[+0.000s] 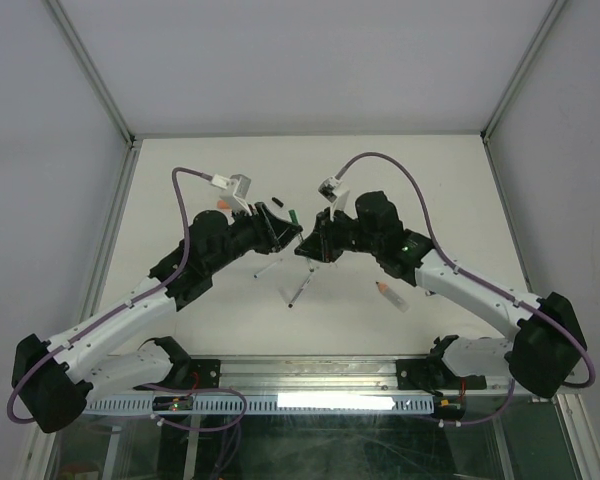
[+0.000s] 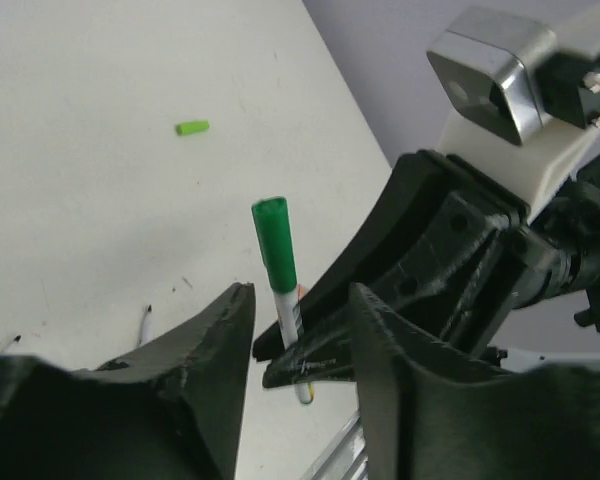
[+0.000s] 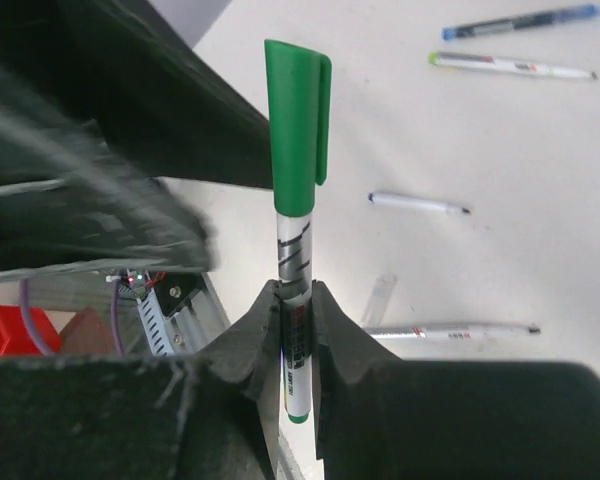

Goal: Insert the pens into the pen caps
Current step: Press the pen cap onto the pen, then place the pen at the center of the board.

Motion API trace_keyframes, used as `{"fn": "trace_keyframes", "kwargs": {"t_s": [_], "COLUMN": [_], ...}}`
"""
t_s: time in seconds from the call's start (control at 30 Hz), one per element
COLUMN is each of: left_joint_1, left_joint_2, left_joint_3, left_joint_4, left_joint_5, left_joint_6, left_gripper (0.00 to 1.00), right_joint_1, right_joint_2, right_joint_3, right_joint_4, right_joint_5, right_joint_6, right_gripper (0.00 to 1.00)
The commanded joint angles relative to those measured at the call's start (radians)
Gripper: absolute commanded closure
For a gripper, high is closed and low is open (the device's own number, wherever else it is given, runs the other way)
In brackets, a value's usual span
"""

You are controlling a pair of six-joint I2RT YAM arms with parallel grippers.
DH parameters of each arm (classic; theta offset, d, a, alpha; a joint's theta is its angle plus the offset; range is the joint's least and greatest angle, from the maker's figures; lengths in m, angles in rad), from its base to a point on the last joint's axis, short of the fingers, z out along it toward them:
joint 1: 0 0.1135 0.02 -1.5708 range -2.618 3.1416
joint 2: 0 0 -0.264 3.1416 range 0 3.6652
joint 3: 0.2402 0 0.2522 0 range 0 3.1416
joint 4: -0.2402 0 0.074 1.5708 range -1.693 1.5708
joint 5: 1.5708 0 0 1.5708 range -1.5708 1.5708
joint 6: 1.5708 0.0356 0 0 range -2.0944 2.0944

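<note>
Over matte tabletop [image 3: 500,150], right pincer [image 3: 296,305] clamped on slim white pen [image 3: 293,250], smooth green cap [image 3: 298,120], left pincer [image 2: 302,300] apart.

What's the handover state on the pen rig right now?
Right gripper: shut on a pen, green cap already on it.
Left gripper: open, facing that pen, not gripping it.
On the table: a blue pen, three white pens, a thick clear pen, a light green cap, an orange cap.
Done: one pen capped.
Left: set it down, cap the others; whether the blue pen is capped is unclear.
</note>
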Motion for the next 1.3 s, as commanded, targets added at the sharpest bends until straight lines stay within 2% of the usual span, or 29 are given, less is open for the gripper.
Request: {"fn": "trace_keyframes", "kwargs": {"t_s": [0.0, 0.2, 0.5, 0.77, 1.03, 1.27], "left_joint_1": [-0.019, -0.019, -0.017, -0.002, 0.030, 0.042], "left_joint_2": [-0.042, -0.031, -0.010, 0.004, -0.016, -0.046], "left_joint_3": [0.006, 0.022, 0.065, 0.093, 0.084, 0.052], "left_joint_4": [-0.012, -0.027, -0.133, -0.207, -0.252, -0.255], "left_joint_5": [0.080, 0.071, -0.041, -0.149, -0.199, -0.213], "left_joint_6": [0.010, 0.019, 0.043, 0.037, 0.036, 0.059], "left_gripper": [0.52, 0.41, 0.32, 0.26, 0.24, 0.23], "right_joint_1": [-0.011, -0.011, -0.011, -0.011, -0.011, -0.011], "right_joint_2": [-0.089, -0.173, -0.334, -0.336, -0.311, -0.225], "right_joint_3": [-0.078, -0.175, -0.294, -0.293, -0.280, -0.225], "right_joint_4": [0.066, -0.001, -0.109, -0.219, -0.283, -0.364], "right_joint_5": [0.121, 0.162, 0.372, 0.433, 0.479, 0.539], "right_joint_6": [0.071, 0.109, 0.177, 0.204, 0.224, 0.252], "right_gripper": [1.00, 1.00, 0.98, 0.99, 0.96, 0.95]}}
